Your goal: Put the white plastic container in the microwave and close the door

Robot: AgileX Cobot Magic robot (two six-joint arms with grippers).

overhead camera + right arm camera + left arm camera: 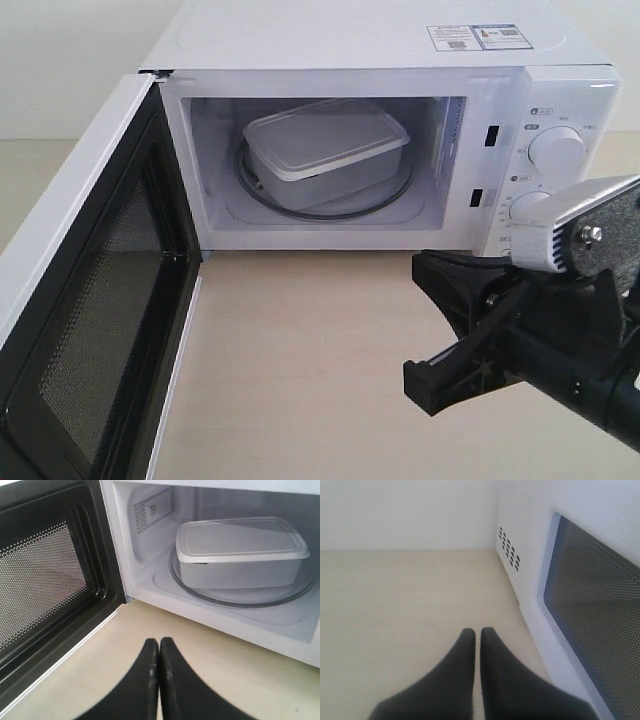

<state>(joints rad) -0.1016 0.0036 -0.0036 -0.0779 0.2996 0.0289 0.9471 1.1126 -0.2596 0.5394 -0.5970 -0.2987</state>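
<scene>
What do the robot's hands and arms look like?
The left gripper and right gripper each have two smooth black fingers tapering to narrow tips. The right arm is chunky black, with a silver-grey metal bracket and a screw.

The white plastic container [325,150], a translucent rectangular box with rounded corners and its flat rimmed lid fitted, is set upright on the glass turntable [235,596] inside the microwave [370,40], turned slightly askew to the cavity walls. The door [90,300] is swung wide open at the microwave's left side, its black mesh-screened inner face exposed.
</scene>
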